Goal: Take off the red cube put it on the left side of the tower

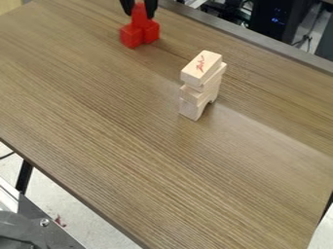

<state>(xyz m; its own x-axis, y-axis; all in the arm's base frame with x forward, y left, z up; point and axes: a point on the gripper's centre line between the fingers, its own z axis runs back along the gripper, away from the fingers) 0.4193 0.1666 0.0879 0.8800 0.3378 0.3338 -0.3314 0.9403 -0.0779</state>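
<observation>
Where the far edge of the wooden desk (pixel 104 112) runs slantwise past the top of the camera view, the black gripper (pixel 139 14) hangs down over the desk, its two fingers either side of the narrow upper red cube (pixel 138 9) and pinching it. That cube sits at the top of a small cluster, above the red blocks (pixel 132 37) that rest on the desk near its far edge, side by side and touching. Well apart from the cluster, on the near side of it and towards the right, the pale wooden tower (pixel 193 95) stands upright on the desk, closer to the far edge than to the near one. Its pieces are stacked a little out of line, the top block (pixel 201 65) carries a red scribble, and the bottom has a curved cut-out on the right. A grey strip (pixel 221 28) borders the far edge, and beyond it are dark equipment (pixel 270 19) with small blue lights and some cables. Below the near edge are a black leg (pixel 24 176), pale floor (pixel 84 216) and, at the lower left, a grey metal part (pixel 48 236) with a bolt (pixel 45 222)
</observation>
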